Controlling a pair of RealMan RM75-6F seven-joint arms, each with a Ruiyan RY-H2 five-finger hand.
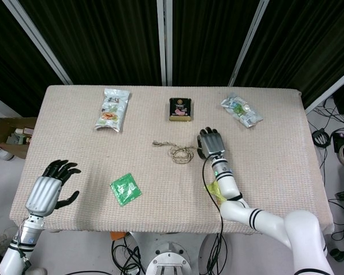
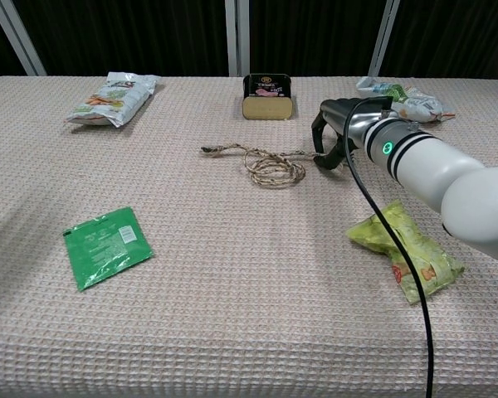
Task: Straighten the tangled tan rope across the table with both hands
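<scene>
I have the right hand [image 2: 339, 133] down on the surface [image 1: 275, 143] at the right end of the rope [image 2: 264, 163], fingers curled over that end. From the chest view the fingertips touch the surface right where the strand stops, but I cannot tell whether they actually pinch it. The rope lies near the middle, still coiled in a small loop, with a short tail running left to a knotted end. My left hand [image 1: 49, 190] hangs at the near left corner, well apart from the rope, fingers spread and holding nothing. A green packet [image 2: 106, 244] lies between that hand and the rope. A tin [image 2: 267, 96] sits behind the rope, and a yellow-green bag [image 2: 404, 249] lies under my right forearm.
</scene>
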